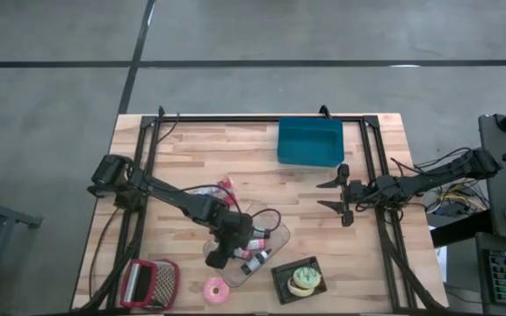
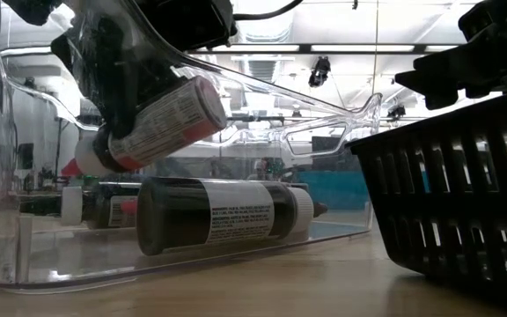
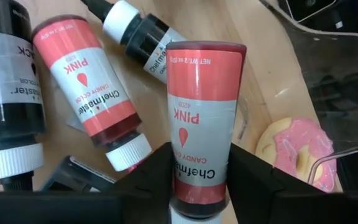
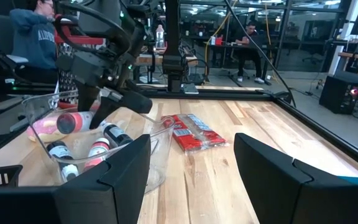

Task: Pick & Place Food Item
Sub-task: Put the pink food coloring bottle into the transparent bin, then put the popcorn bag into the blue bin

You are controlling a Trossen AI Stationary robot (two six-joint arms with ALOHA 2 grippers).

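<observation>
From above, the left claw (image 1: 220, 254) hangs over a clear tub (image 1: 266, 241) on the wooden bench (image 1: 235, 158), while the right claw (image 1: 341, 195) waits spread open near the blue bin (image 1: 310, 140). At bench height, a pink bottle (image 2: 161, 123) sits tilted between dark fingers inside the tub, above a black bottle (image 2: 223, 216) lying flat. The left wrist camera shows the fingers (image 3: 148, 180) pressed on both sides of that pink bottle, over more bottles and a pink donut (image 3: 297, 149). The right wrist camera shows its own fingers (image 4: 120, 171) wide apart, holding nothing.
</observation>
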